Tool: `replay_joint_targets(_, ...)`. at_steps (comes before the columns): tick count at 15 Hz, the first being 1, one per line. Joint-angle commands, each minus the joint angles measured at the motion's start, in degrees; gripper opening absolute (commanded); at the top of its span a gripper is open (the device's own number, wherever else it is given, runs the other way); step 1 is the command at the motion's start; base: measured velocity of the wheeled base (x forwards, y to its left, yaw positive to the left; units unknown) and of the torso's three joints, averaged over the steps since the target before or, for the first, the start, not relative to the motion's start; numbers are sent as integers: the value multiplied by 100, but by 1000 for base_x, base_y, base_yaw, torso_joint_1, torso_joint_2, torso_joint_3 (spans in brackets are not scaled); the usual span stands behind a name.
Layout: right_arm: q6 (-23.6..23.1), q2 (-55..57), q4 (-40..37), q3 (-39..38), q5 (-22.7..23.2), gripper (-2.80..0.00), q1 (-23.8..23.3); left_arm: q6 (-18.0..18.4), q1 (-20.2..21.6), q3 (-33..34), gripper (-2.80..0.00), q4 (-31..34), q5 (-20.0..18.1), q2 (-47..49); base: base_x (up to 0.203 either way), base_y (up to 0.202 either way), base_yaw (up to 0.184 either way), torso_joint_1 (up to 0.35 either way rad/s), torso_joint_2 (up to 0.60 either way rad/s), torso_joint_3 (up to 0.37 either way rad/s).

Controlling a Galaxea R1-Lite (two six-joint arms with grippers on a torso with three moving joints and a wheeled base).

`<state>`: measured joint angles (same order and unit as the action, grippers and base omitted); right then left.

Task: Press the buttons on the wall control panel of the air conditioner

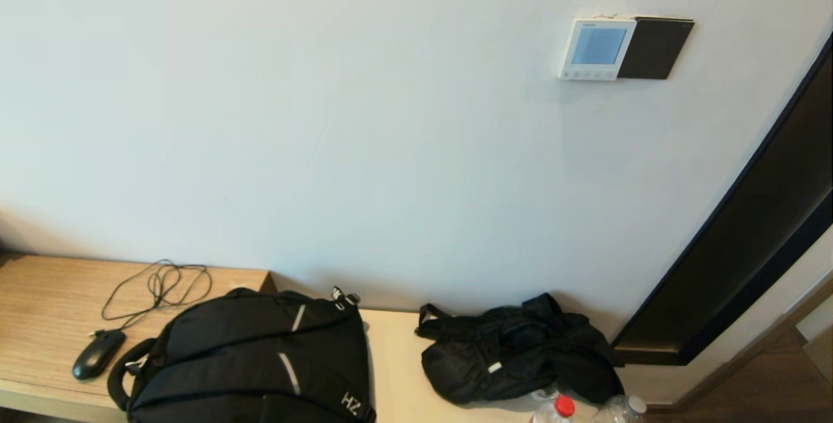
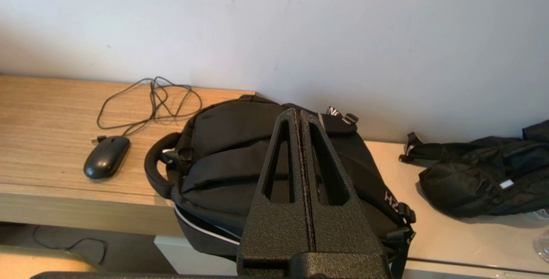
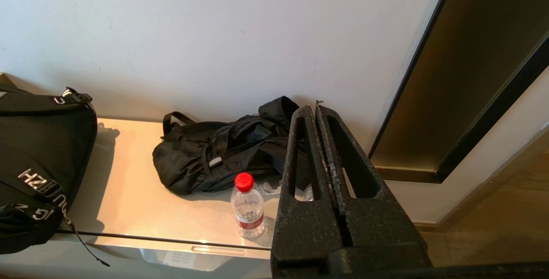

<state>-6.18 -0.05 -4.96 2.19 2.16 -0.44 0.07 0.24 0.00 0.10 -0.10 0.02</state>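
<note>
The air conditioner's wall control panel (image 1: 597, 48) is a small white square with a lit pale blue screen, high on the wall at the right in the head view. The buttons (image 1: 587, 74) form a row of tiny pale dots along its lower edge. Neither arm shows in the head view. My left gripper (image 2: 297, 113) is shut and empty, low above a black backpack. My right gripper (image 3: 313, 109) is shut and empty, low above the pale counter near a crumpled black bag. The panel is out of both wrist views.
A dark square plate (image 1: 656, 48) adjoins the panel's right side. Below are a wooden desk (image 1: 45, 299) with a black mouse (image 1: 97, 354) and cable, a black backpack (image 1: 250, 361), a crumpled black bag (image 1: 517, 351), a red-capped bottle (image 3: 246, 205) and a dark frame (image 1: 755, 228) at right.
</note>
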Motion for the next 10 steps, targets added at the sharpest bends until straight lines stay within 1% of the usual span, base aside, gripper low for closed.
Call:
replay_joint_targets(1, -6, -4, -5, 0, 4, -280, 0, 2, 2, 0, -280, -1, 1, 5, 0, 0, 0, 0, 0, 0)
replay_joint_targets(10, -6, -4, -5, 0, 7, -280, 0, 2, 2, 0, -280, -1, 1, 0, 0, 0, 0, 0, 0, 0)
